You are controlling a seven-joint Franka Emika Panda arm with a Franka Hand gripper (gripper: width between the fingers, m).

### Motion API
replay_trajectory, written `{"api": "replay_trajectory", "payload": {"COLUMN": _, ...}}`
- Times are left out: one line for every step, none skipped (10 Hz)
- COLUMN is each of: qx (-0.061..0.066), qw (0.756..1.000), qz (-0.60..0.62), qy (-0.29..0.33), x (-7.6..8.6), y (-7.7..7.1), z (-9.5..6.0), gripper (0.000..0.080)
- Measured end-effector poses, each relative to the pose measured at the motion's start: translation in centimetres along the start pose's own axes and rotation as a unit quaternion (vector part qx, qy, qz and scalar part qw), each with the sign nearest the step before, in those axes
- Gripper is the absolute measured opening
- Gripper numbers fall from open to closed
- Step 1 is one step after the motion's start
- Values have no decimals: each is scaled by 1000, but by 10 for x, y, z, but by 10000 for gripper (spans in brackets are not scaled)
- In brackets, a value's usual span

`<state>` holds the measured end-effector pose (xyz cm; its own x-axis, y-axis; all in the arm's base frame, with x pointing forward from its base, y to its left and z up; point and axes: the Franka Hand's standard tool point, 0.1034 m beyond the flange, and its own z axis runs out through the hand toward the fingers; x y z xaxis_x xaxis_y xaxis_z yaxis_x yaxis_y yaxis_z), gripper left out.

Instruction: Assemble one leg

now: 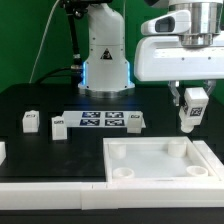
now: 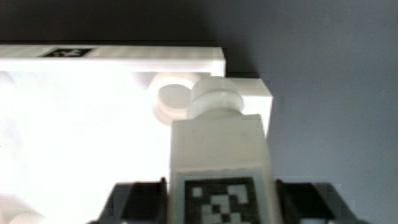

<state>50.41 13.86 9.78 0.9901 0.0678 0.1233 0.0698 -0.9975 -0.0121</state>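
My gripper (image 1: 190, 108) is shut on a leg (image 1: 191, 112), a small white post with a black-and-white tag, and holds it upright just above the far right corner of the white square tray (image 1: 160, 163). In the wrist view the leg (image 2: 222, 150) runs out from between my dark fingers (image 2: 139, 200), its round tip over the tray's corner socket (image 2: 175, 97). Whether the tip touches the socket I cannot tell. The tray (image 2: 71, 130) is washed out bright in that view.
The marker board (image 1: 98, 121) lies behind the tray. Three more white legs (image 1: 31, 120) (image 1: 59, 127) (image 1: 136, 122) stand on the black table around it. The robot base (image 1: 105, 55) stands at the back. A white ledge (image 1: 50, 195) runs along the front.
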Motion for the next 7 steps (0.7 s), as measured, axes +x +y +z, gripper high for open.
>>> {"api": "replay_trajectory", "payload": {"qx": 0, "qw": 1000, "qz": 0, "qy": -1, "x": 0, "y": 0, "z": 1, "gripper": 290}}
{"api": "replay_trajectory", "payload": {"qx": 0, "qw": 1000, "qz": 0, "qy": -1, "x": 0, "y": 0, "z": 1, "gripper": 290}}
{"api": "replay_trajectory", "payload": {"qx": 1, "qw": 1000, "qz": -1, "qy": 3, "x": 0, "y": -1, "z": 1, "gripper": 290}}
{"api": "replay_trajectory", "payload": {"qx": 9, "qw": 1000, "qz": -2, "qy": 28, "x": 1, "y": -4, "z": 1, "gripper": 290}}
{"api": "replay_trajectory", "payload": {"qx": 13, "qw": 999, "qz": -8, "qy": 40, "x": -8, "y": -4, "z": 4, "gripper": 290}}
{"api": "replay_trajectory", "payload": {"qx": 21, "qw": 997, "qz": -14, "qy": 66, "x": -3, "y": -6, "z": 2, "gripper": 290}}
{"api": "replay_trajectory", "payload": {"qx": 33, "qw": 993, "qz": -25, "qy": 110, "x": 7, "y": -12, "z": -2, "gripper": 290}}
